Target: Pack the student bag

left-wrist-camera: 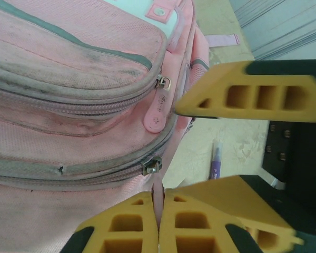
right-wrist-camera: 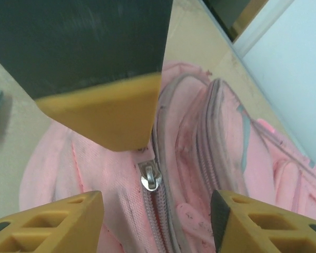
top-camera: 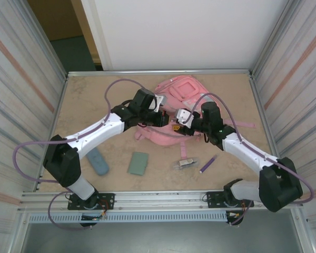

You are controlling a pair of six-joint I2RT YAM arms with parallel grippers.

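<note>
Beige table [top-camera: 89, 100]: pen [top-camera: 207, 165], green pouch [top-camera: 139, 163], blue case [top-camera: 98, 161] unpacked | student bag [top-camera: 181, 92] looks zipped | left gripper [left-wrist-camera: 158, 232] pinching zip pull [left-wrist-camera: 157, 197] | right gripper [right-wrist-camera: 157, 213] jaws apart

The top external camera sits high above and behind the arm bases, looking steeply down on the whole worktop [top-camera: 89, 100], with the student bag [top-camera: 181, 92] small towards 12 o'clock. The left wrist camera rides just behind its own jaws, very near the bag's zip pockets on its 9 o'clock side, with a purple pen [left-wrist-camera: 217, 161] on the worktop towards 4 o'clock. The right wrist camera looks out between its own jaws, equally near, at a zip slider [right-wrist-camera: 150, 179] towards 6 o'clock; all three views share the bag's front, and the overhead and left wrist views share the pen.
</note>
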